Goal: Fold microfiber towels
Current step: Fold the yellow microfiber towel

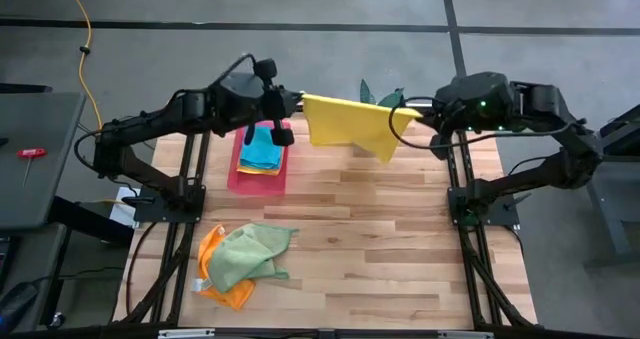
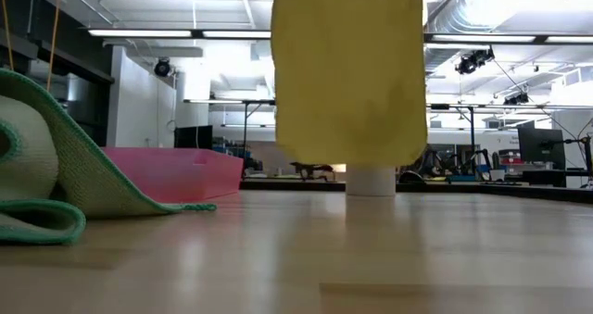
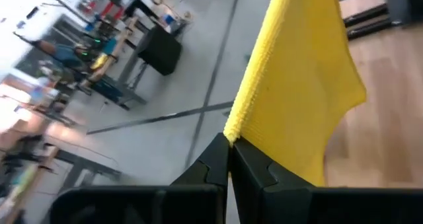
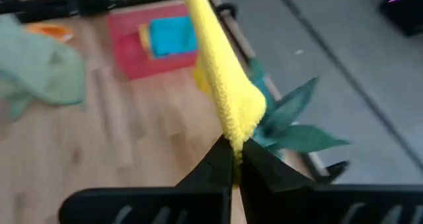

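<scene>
Yellow towel (image 1: 347, 125) between both pinching hands.

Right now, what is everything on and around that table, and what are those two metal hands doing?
yellow towel: one, yellow, held up in the air between both hands at the far edge of the table
pink tray: one, pink, far left of the table
folded towels: two, teal on yellow, in the tray
loose towels: two, light green on orange, near left
table: one, pale wood
left hand: shut on the yellow towel's corner
right hand: shut on the opposite corner
</scene>
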### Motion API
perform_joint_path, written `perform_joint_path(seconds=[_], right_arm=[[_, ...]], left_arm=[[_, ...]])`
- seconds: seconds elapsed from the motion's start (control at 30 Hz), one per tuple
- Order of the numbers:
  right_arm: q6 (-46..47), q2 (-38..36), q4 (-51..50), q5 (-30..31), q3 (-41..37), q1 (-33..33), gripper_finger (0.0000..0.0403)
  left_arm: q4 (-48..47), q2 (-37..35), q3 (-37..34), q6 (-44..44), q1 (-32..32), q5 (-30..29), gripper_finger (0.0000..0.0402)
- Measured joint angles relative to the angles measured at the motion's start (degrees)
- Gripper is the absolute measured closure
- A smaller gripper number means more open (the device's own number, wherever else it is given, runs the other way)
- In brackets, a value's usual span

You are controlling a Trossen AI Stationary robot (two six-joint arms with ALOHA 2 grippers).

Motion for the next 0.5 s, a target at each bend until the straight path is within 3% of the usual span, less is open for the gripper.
perform_joint_path(seconds=[0.1, 0.27, 0.5], right_arm=[[2.7, -0.1, -0.8, -2.1, -3.1, 2.2, 0.0403], [7.9, -0.1, -2.1, -3.7, -11.7, 6.8, 0.0403], [19.5, -0.2, 3.3, -11.3, -23.6, 17.5, 0.0403]], left_arm=[[-5.0, 0.0, 0.0, -5.3, -1.4, 1.3, 0.0401], [-13.0, 0.5, -4.0, -20.0, -4.9, 10.2, 0.0401], [-10.8, 0.4, -16.9, -39.9, -16.6, 19.5, 0.0401]])
